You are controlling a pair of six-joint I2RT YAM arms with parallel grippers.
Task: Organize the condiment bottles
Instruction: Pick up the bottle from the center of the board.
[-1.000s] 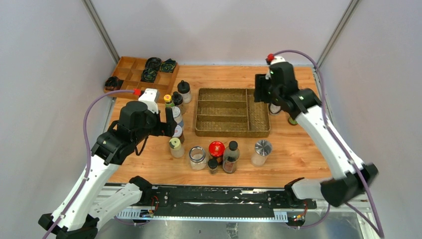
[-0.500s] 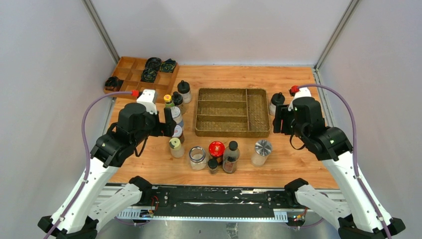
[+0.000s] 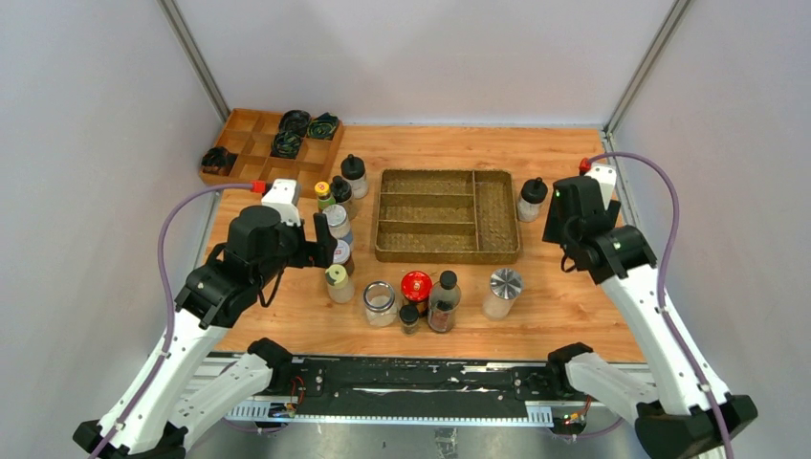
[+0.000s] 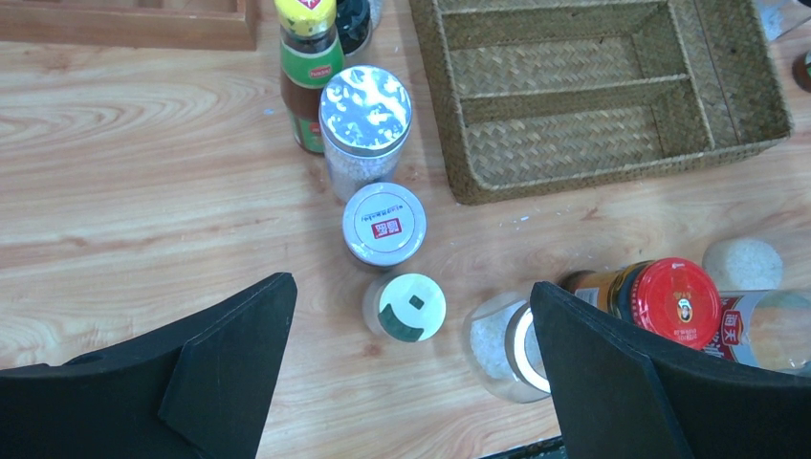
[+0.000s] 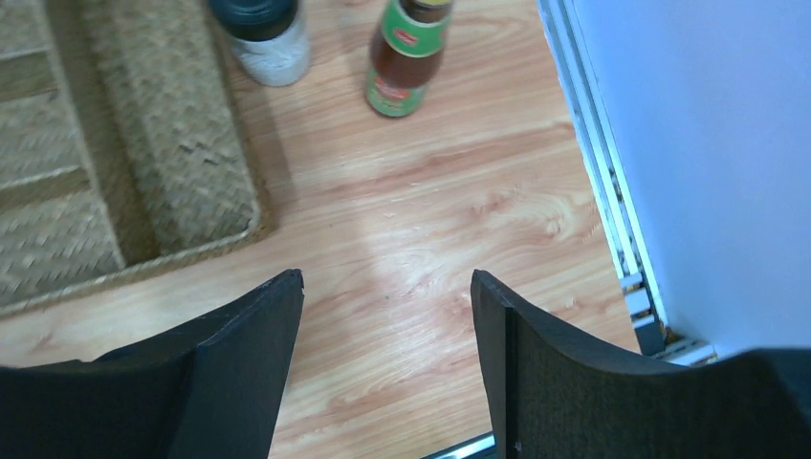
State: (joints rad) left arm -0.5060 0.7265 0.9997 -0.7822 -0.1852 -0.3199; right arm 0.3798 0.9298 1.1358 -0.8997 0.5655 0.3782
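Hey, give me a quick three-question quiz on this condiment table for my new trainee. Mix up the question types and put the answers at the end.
1. True or false: a bottle lies in the woven tray.
2. What sits in the wooden box at the far left? A: dark coils. B: shakers. C: spoons.
3. Fill in: the right arm's jaws, open above the table, hold ____.

Key: 1 false, every compartment of the tray is empty. 2 A. 3 nothing.
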